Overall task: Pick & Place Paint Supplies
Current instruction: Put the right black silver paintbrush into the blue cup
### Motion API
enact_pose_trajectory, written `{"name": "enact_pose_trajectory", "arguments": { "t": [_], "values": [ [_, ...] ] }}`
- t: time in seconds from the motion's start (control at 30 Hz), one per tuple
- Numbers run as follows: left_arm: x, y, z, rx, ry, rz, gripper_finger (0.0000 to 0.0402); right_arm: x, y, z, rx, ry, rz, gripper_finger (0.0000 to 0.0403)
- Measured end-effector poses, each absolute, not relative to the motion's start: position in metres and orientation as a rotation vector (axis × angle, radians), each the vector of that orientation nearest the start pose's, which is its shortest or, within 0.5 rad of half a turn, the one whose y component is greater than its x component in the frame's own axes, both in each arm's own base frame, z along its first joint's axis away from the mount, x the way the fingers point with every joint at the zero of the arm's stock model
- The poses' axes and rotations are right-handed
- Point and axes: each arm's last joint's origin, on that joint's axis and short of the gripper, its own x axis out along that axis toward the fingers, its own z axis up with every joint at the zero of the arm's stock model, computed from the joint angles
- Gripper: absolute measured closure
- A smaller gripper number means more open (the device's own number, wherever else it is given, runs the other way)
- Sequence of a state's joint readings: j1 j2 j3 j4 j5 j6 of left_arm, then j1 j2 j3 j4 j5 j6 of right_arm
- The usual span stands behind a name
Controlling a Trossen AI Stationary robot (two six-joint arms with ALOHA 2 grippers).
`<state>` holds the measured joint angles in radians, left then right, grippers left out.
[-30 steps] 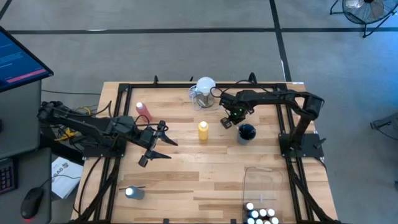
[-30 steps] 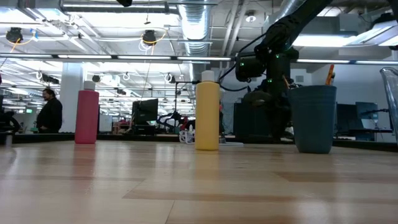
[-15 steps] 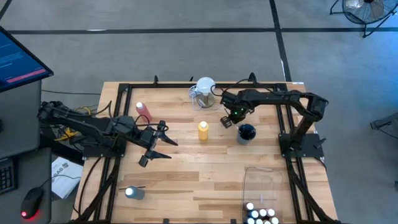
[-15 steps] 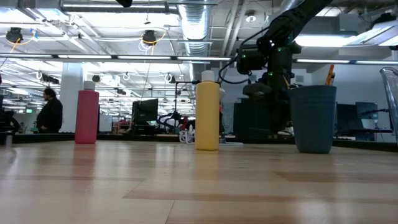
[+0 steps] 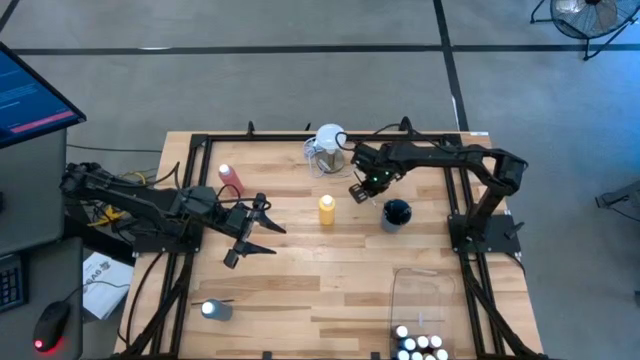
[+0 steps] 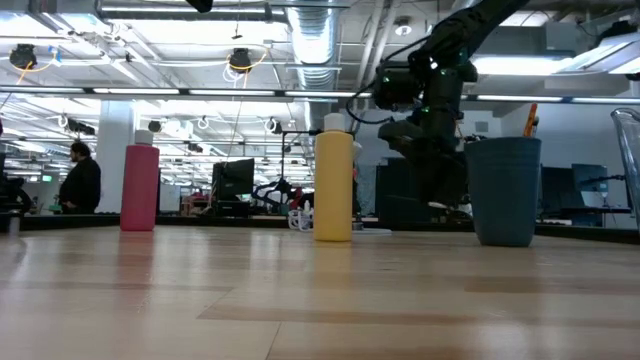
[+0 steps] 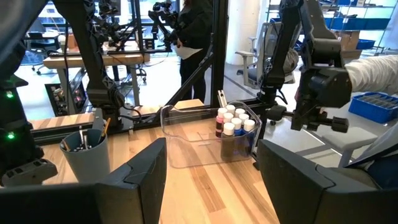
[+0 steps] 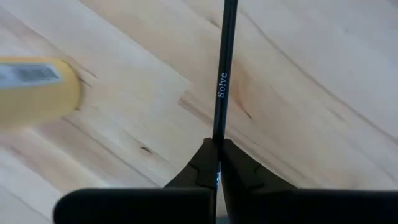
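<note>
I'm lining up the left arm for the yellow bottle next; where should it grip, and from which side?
The yellow bottle stands upright, alone on bare wood, so grip its straight body below the white cap. Come in level from the left gripper side, fingers either side. That flank looks free. The right gripper, shut on a paintbrush, hangs at the bottle's other side, near the blue cup.

A lamp with a white round head is seen at the far edge of the wooden table, and a clear bin at its near right corner. A monitor and a mouse are placed beside the table, a fan farther off. A person is seen in the room behind.
</note>
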<state>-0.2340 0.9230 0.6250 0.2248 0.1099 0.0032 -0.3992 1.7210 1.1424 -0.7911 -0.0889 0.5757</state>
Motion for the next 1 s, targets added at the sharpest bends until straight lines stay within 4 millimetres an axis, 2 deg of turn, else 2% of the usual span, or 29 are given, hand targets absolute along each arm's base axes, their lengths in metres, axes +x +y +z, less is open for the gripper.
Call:
{"name": "enact_pose_trajectory", "arguments": {
  "t": [0.3,0.7,0.8,0.9,1.0],
  "values": [
    [0.202,-0.051,0.292,0.008,0.073,-0.343,0.0192,0.305,-0.123,0.214,0.758,1.207,-0.606,0.0403],
    [0.202,-0.050,0.288,0.030,0.112,-0.311,0.0192,0.322,-0.106,0.235,0.695,1.157,-0.528,0.0403],
    [0.203,-0.041,0.279,0.044,0.206,-0.137,0.0192,0.326,-0.103,0.241,0.685,1.140,-0.515,0.0403],
    [0.210,-0.020,0.265,0.018,0.285,0.082,0.0192,0.328,-0.101,0.245,0.677,1.132,-0.506,0.0403],
    [0.220,0.003,0.255,-0.020,0.268,0.134,0.0192,0.330,-0.098,0.250,0.667,1.128,-0.503,0.0403]
  ]
}}
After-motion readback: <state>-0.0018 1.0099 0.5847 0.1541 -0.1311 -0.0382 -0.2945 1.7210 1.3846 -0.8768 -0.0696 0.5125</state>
